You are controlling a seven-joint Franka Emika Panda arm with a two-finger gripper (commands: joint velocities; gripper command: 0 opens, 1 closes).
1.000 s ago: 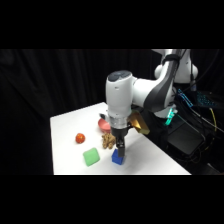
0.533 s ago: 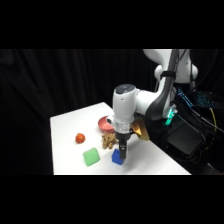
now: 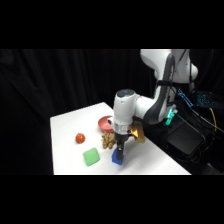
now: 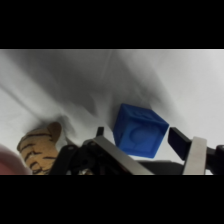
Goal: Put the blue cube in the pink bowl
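Note:
The blue cube [image 3: 117, 158] rests on the white table near its front edge. My gripper [image 3: 120, 150] comes straight down over it. In the wrist view the blue cube [image 4: 139, 131] sits between the two fingers of the gripper [image 4: 138, 136], which is open. The right finger is close against one side, and the left finger stands a small gap off the other. The pink bowl [image 3: 105, 121] lies further back on the table, partly hidden behind the arm.
A bright-green block [image 3: 91, 157] lies left of the cube, and an orange-red ball [image 3: 80, 138] sits behind that. A striped tiger toy [image 3: 107, 141] [image 4: 39, 148] lies between cube and bowl. A yellow object [image 3: 138, 134] sits right of the gripper.
The arm's upper part has swung right and lowered slightly. The gripper has stayed over the blue cube, and the cube has not moved.

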